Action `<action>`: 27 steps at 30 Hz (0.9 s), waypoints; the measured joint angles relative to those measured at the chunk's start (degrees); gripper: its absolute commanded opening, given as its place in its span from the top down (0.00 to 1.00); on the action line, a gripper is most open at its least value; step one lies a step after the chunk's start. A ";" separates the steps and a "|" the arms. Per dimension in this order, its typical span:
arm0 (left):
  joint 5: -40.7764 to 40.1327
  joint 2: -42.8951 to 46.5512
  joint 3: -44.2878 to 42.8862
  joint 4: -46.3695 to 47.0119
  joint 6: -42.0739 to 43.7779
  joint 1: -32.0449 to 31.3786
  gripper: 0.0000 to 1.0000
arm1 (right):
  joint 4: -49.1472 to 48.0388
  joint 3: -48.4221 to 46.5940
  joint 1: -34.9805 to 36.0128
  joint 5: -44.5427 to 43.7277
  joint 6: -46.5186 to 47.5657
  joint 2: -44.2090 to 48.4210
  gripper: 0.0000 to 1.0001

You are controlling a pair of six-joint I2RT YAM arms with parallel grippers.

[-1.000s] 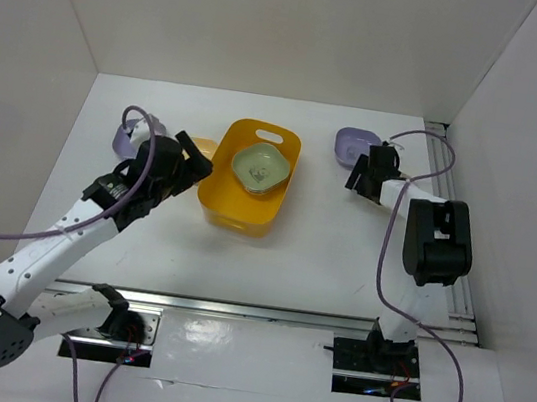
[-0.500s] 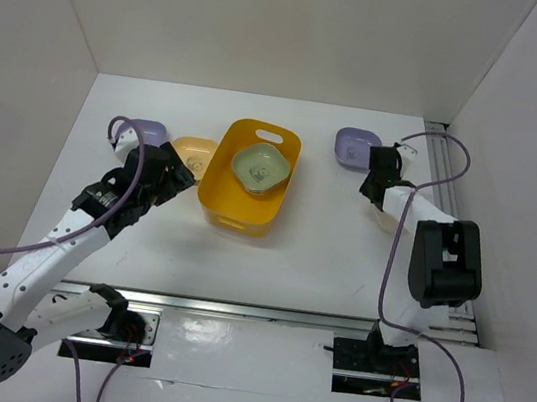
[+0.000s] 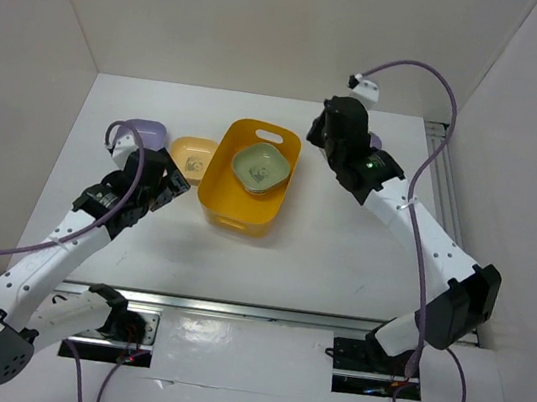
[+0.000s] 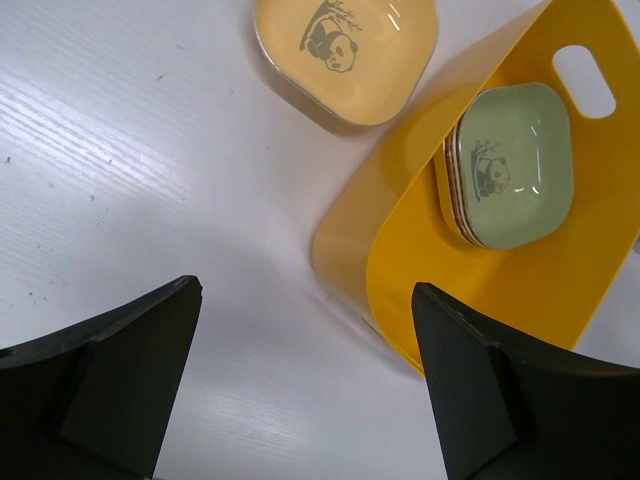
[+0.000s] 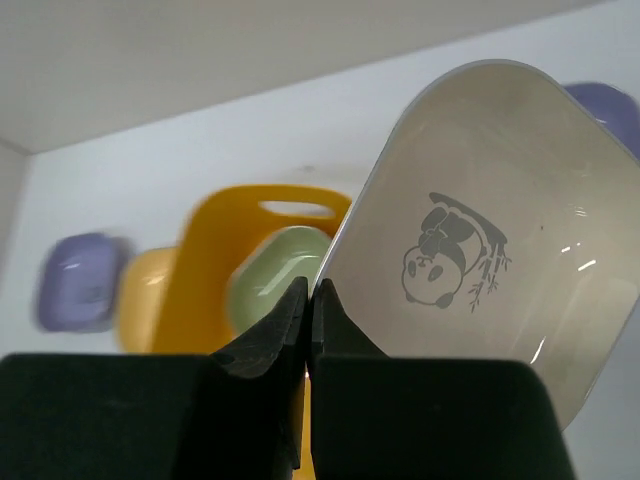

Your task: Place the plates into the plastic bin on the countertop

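Now, right gripper [image 5: 310, 300]: pinching cream plate [image 5: 480, 250] by its rim
left gripper [image 4: 307, 295]: spread; plastic bin [image 4: 395, 240] just ahead

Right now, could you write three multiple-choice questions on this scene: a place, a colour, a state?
1. Where is the yellow-orange plate, relative to the plastic bin?
A) inside it
B) on the countertop, left of it
C) stacked under it

2. Which colour is the top plate in the bin?
A) green
B) lavender
C) brown

3. How is the right end effector?
A) open, empty
B) shut on the cream plate
C) lying on the countertop

1 B: it lies outside the bin wall.
2 A: the green plate tops the stack.
3 B: it pinches the rim.
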State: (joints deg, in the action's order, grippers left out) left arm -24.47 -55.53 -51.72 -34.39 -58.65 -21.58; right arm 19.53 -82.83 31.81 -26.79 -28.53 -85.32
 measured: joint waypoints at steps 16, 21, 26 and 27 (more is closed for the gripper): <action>-0.72 2.97 3.96 -2.10 -1.60 0.50 0.00 | -4.76 -18.01 13.44 1.60 -10.51 -26.34 1.00; -0.85 4.26 4.74 -2.62 -1.66 0.50 0.00 | -4.57 -20.00 13.57 1.20 -11.08 -32.41 1.00; -0.90 4.85 5.25 -3.04 -1.64 0.52 0.00 | -4.96 -22.80 13.55 1.18 -11.04 -34.97 0.44; -0.87 4.85 5.25 -3.08 -1.64 0.52 0.00 | -5.14 -23.12 13.53 1.42 -11.23 -35.15 0.30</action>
State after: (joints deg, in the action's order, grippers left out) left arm -25.34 -50.68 -46.48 -37.47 -60.29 -21.06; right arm 14.39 -105.95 45.34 -25.36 -39.77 -120.46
